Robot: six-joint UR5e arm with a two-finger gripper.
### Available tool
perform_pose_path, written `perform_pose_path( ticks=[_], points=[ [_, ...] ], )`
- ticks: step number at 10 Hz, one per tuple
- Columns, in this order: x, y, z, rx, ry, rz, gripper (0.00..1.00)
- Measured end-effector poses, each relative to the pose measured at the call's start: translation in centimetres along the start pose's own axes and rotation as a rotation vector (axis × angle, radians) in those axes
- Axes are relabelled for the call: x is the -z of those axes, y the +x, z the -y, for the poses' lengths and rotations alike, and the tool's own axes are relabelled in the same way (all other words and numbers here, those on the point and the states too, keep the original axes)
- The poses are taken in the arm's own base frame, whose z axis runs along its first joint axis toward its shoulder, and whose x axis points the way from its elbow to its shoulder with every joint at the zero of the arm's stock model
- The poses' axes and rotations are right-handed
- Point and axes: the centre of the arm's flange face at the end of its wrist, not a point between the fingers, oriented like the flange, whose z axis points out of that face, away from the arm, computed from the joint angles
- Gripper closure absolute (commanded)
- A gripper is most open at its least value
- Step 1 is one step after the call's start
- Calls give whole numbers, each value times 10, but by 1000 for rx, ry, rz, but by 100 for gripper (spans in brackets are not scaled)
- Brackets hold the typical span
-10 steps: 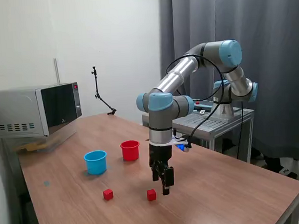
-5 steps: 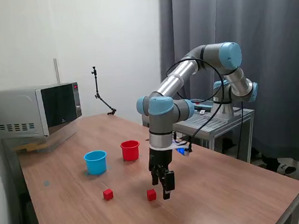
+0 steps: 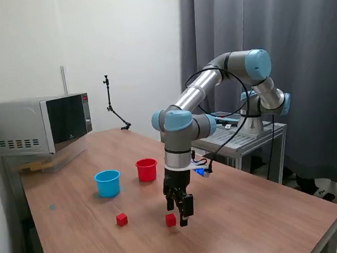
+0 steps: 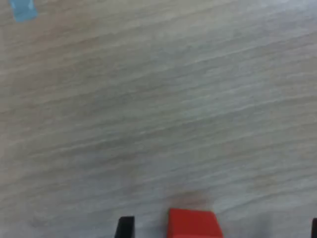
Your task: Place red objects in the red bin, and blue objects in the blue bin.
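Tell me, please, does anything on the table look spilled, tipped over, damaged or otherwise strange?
Nothing stands out. The red cup and the blue cup both stand upright on the table. Two red cubes lie flat on the wood, one beside the hand. No blue cubes are visible.

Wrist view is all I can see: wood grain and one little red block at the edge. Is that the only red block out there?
Observer: No. A second red cube sits on the table, toward the exterior view's left of the red cube by the hand.
Visitor: Where would they go?
Observer: A red cup stands farther back, with a light blue cup beside it.
Visitor: Any blue blocks?
Observer: None shows in either view.
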Motion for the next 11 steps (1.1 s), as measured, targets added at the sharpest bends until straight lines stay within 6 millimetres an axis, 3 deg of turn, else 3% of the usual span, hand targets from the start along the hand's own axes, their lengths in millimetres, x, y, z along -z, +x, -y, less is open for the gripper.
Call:
perform_pose_path(
  ticks=[7, 11],
  points=[
    [-14, -12, -9, 11, -7, -1, 0],
    [-10, -10, -14, 15, -22, -6, 0]
  ],
)
